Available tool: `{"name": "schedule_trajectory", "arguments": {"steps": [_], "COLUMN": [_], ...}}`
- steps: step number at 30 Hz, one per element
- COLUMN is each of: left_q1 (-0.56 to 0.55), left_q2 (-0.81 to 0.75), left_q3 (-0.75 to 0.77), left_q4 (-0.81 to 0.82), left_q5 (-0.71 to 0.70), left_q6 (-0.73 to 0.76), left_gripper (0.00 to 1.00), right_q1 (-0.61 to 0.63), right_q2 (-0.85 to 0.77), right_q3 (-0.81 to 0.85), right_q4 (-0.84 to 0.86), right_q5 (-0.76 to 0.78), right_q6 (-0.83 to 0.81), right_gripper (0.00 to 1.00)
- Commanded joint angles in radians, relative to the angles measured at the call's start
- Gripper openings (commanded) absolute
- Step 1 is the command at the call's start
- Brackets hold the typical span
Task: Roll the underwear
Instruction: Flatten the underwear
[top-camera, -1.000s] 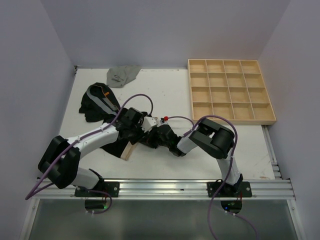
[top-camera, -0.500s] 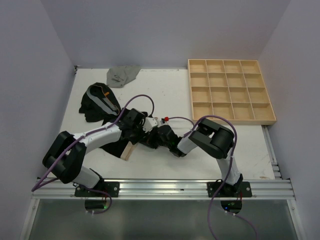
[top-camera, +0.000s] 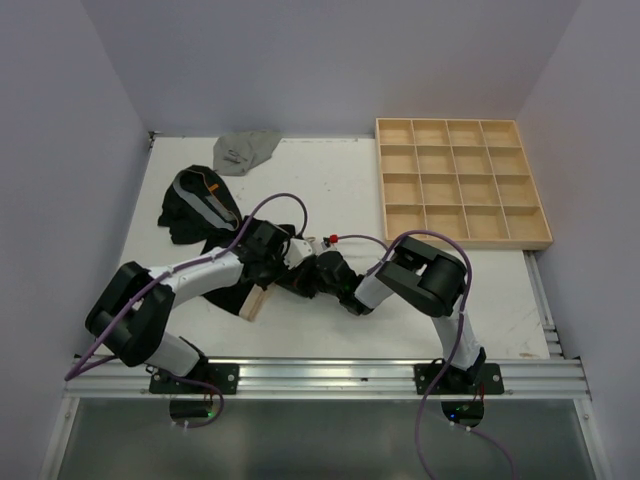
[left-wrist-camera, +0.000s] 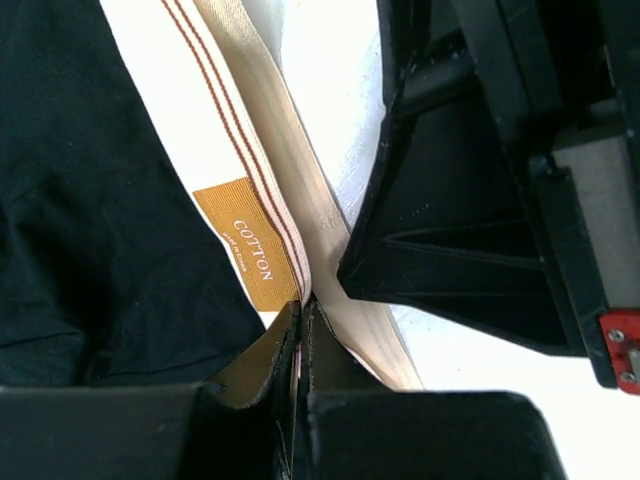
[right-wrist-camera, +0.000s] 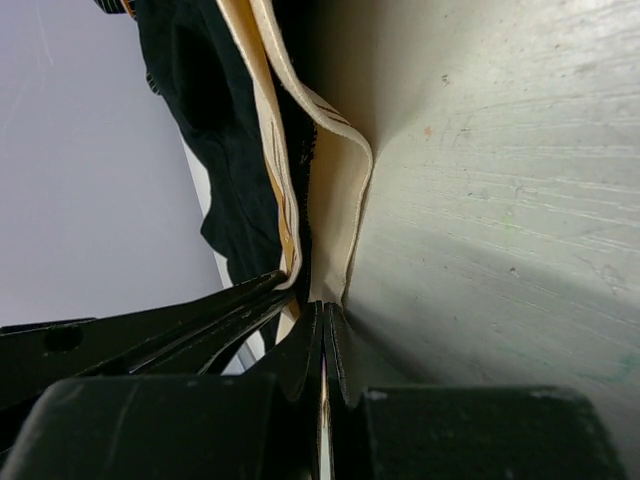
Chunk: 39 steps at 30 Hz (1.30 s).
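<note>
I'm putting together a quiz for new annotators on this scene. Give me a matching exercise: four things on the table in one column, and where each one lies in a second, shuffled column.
Things
1. plain grey underwear
2. wooden grid tray
3. tan-banded underwear
4. grey-banded black underwear

Places
A. far right corner of the table
B. left side, in a dark heap
C. far edge, left of centre
D. clamped by the left pincer and the right pincer

Pairs: 1-C, 2-A, 3-D, 4-B
</note>
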Motion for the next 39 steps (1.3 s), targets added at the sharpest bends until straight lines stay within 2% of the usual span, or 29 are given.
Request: {"name": "schedule_trajectory", "arguments": {"steps": [1, 20, 21, 22, 25, 29, 32, 33, 34, 37, 39], "left_q1": [-0.003, -0.005, -0.005, -0.005, -0.003, 0.021, 0.098, 0.116, 0.155, 0.239, 0.245], "left_q2": [-0.044, -0.104, -0.106, -0.109, -0.141, -0.208, -0.262, -0.268, -0.275, -0.282, -0.294], "left_q3": [-0.014, -0.045, -0.043, -0.037, -0.016, 0.044, 0.082, 0.089, 0.092, 0.073, 0.04], "left_q4": [-0.019, -0.108, -0.108, -0.106, -0.089, -0.109, -0.183, -0.242, -0.273, -0.4, -0.427], "left_q5": [0.018, 0.078, 0.084, 0.093, 0.105, 0.141, 0.21, 0.222, 0.266, 0.34, 0.334], "left_q6": [-0.003, 0.017, 0.019, 0.02, 0.01, 0.019, 0.103, 0.178, 0.219, 0.383, 0.453], "left_gripper": [0.01, 0.0, 0.03, 0.2, 0.47, 0.57, 0.57, 0.55, 0.47, 0.39, 0.32], "right_q1": [0.007, 0.008, 0.007, 0.007, 0.007, 0.007, 0.008, 0.007, 0.007, 0.007, 0.007], "right_q2": [0.052, 0.06, 0.061, 0.065, 0.068, 0.063, 0.061, 0.063, 0.065, 0.066, 0.065], "right_q3": [-0.034, -0.031, -0.03, -0.03, -0.03, -0.036, -0.036, -0.033, -0.031, -0.027, -0.027], "right_q4": [-0.124, -0.119, -0.119, -0.117, -0.114, -0.113, -0.117, -0.119, -0.121, -0.124, -0.124], "right_q5": [0.046, 0.046, 0.045, 0.045, 0.042, 0.042, 0.04, 0.039, 0.039, 0.037, 0.04], "right_q6": [-0.022, -0.021, -0.021, -0.022, -0.021, -0.021, -0.021, -0.021, -0.022, -0.024, -0.024], "right_gripper": [0.0, 0.0, 0.0, 0.0, 0.0, 0.0, 0.0, 0.0, 0.0, 0.0, 0.0]}}
